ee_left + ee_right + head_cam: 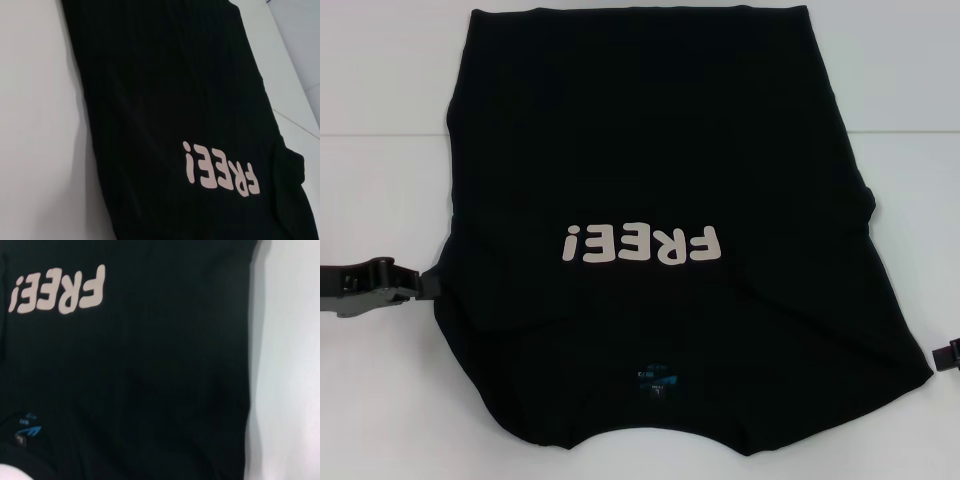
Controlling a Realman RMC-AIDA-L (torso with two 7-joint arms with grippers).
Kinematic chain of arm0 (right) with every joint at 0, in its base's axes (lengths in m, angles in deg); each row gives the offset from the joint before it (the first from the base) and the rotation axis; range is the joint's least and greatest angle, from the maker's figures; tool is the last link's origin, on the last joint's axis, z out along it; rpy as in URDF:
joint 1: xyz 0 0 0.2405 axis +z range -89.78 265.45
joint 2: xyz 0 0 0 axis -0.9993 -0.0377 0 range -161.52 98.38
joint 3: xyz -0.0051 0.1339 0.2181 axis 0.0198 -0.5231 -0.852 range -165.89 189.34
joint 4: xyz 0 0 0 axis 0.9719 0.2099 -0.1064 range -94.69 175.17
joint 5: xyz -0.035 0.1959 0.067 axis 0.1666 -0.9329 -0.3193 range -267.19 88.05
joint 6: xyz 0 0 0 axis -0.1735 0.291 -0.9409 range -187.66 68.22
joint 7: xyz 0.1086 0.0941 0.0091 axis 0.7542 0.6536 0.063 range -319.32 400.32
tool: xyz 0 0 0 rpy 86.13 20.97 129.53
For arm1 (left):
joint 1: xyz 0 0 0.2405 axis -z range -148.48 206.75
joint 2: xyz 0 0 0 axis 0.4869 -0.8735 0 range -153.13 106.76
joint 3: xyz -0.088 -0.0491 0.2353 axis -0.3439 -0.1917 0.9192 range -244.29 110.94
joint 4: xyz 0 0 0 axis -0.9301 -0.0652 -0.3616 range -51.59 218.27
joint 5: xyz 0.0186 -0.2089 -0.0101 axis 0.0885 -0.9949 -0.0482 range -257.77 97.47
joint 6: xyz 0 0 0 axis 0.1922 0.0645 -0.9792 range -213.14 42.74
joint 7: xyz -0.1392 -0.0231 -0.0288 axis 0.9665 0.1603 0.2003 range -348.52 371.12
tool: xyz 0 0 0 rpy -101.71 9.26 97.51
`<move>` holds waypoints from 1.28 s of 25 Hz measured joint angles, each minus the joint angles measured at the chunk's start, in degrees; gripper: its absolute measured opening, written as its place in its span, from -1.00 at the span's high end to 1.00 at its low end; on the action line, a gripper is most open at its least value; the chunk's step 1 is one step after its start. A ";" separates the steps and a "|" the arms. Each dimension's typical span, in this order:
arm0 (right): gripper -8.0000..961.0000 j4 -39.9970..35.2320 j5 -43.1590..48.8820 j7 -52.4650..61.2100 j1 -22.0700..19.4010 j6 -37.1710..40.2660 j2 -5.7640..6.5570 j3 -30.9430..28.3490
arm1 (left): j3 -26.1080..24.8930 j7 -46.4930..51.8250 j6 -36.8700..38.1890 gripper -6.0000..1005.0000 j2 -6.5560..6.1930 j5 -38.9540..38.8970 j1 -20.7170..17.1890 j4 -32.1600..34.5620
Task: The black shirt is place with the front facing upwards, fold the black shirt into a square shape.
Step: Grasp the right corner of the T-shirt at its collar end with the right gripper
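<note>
Watching my left gripper (428, 284) touch the black shirt (650, 150), which spreads rightward from it. I cannot tell its grip. My right gripper (948, 354) is still moving, just beyond the shirt's opposite edge.

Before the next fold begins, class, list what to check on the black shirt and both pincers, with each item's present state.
1. Large black fabric T-shirt front up, white FREE! print showing: ok.
2. Sleeves folded in: ok.
3. Folded square: not ok, long rectangle.
4. Left pincer at the shirt's left edge: ok.
5. Left pincer gripping fabric: cannot tell.
6. Right pincer at the shirt: not ok, off beside it.
</note>
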 joint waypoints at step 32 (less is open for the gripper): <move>0.22 1.02 2.40 0.39 1.88 -7.72 -5.13 1.49 | -0.11 0.39 -1.45 0.99 0.08 -0.14 -0.41 -0.02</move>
